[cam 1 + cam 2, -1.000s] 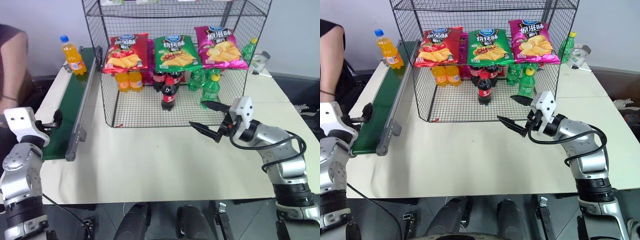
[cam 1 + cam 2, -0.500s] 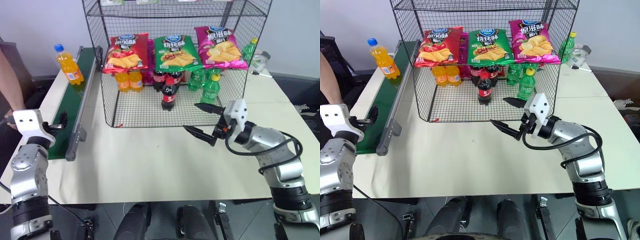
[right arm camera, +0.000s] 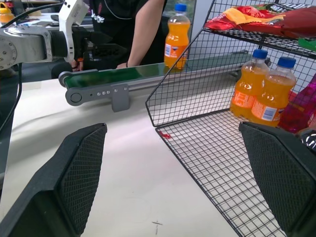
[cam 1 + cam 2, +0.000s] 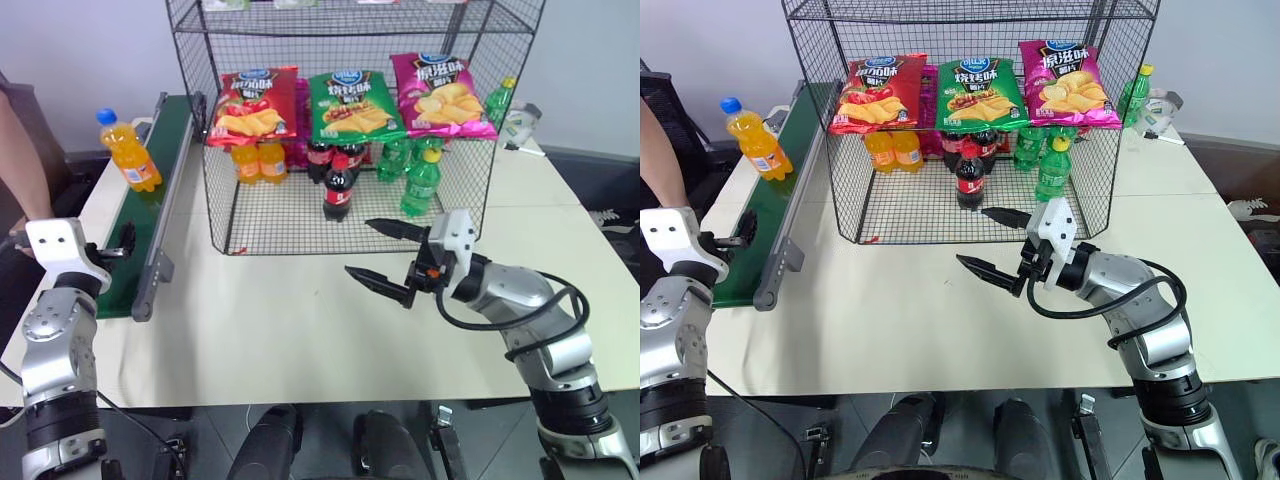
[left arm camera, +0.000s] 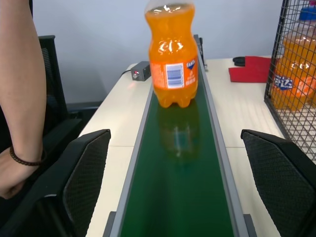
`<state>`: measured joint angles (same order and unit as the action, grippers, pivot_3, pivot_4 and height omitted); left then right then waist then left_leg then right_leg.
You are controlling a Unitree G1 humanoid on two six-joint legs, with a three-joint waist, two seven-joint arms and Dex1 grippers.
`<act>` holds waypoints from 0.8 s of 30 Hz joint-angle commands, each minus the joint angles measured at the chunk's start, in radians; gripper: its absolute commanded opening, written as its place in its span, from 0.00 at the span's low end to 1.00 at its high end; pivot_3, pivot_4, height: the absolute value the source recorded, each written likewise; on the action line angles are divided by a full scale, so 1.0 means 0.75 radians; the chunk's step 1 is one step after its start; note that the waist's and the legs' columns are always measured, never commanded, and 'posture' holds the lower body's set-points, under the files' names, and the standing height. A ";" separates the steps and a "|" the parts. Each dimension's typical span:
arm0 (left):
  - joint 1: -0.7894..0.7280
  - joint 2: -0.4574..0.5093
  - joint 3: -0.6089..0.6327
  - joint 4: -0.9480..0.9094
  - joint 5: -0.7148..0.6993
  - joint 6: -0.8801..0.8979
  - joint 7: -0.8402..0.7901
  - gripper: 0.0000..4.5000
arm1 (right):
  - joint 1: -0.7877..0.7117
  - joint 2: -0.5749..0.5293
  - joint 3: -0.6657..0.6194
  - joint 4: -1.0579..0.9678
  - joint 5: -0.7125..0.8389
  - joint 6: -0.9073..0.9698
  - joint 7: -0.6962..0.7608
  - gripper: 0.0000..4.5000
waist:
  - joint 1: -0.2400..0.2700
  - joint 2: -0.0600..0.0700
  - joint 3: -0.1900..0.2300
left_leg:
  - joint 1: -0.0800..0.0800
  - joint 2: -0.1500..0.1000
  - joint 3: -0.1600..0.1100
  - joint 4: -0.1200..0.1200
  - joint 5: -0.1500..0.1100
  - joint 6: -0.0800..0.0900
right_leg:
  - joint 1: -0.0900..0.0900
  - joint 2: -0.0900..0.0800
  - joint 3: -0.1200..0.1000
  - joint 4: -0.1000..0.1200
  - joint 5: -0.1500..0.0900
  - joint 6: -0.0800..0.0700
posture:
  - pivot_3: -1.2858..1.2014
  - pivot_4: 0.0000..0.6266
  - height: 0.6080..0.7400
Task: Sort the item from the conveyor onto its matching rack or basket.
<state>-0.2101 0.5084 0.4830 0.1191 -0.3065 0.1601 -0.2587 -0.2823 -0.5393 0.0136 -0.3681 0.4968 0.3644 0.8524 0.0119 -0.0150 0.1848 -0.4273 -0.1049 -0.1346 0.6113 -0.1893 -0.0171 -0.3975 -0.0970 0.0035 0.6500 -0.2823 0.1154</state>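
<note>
Barely started: the orange soda bottle (image 4: 128,150) stands upright on the conveyor (image 4: 140,225), nowhere near the wire rack (image 4: 350,200). Left gripper (image 5: 177,192) waits spread wide at the belt's near end; right gripper (image 4: 385,255) hangs spread over the desk.

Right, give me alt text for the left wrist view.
An orange soda bottle stands upright on the green conveyor belt, ahead of the open left gripper. A person's arm hangs beside the belt; on the other side, orange bottles stand inside the black wire rack.
</note>
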 commanded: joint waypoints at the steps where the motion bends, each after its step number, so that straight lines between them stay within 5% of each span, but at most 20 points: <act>1: 0.001 0.003 0.032 -0.028 -0.018 -0.027 0.006 0.98 | -0.001 0.001 -0.018 -0.037 0.023 -0.024 0.012 1.00 | 0.000 0.000 0.000 | 0.000 0.000 0.000 0.000 0.000 0.000 | 0.000 0.000 0.000 0.000 0.000 0.000 | 0.52 0.24 1.00; 24: -0.023 0.005 0.065 -0.023 -0.059 -0.036 0.033 0.98 | -0.003 0.024 -0.003 0.012 -0.006 -0.080 0.027 1.00 | 0.000 0.000 0.000 | 0.000 0.000 0.000 0.000 0.000 0.000 | 0.000 0.000 0.000 0.000 0.000 0.000 | 0.52 0.24 1.00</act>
<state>-0.2107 0.4897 0.5005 0.1189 -0.3445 0.1604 -0.2369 -0.2814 -0.5290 0.0161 -0.3401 0.4854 0.3202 0.8728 0.0117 -0.0151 0.1847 -0.4273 -0.1049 -0.1346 0.6114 -0.1893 -0.0171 -0.3974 -0.0969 0.0033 0.6501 -0.2822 0.1155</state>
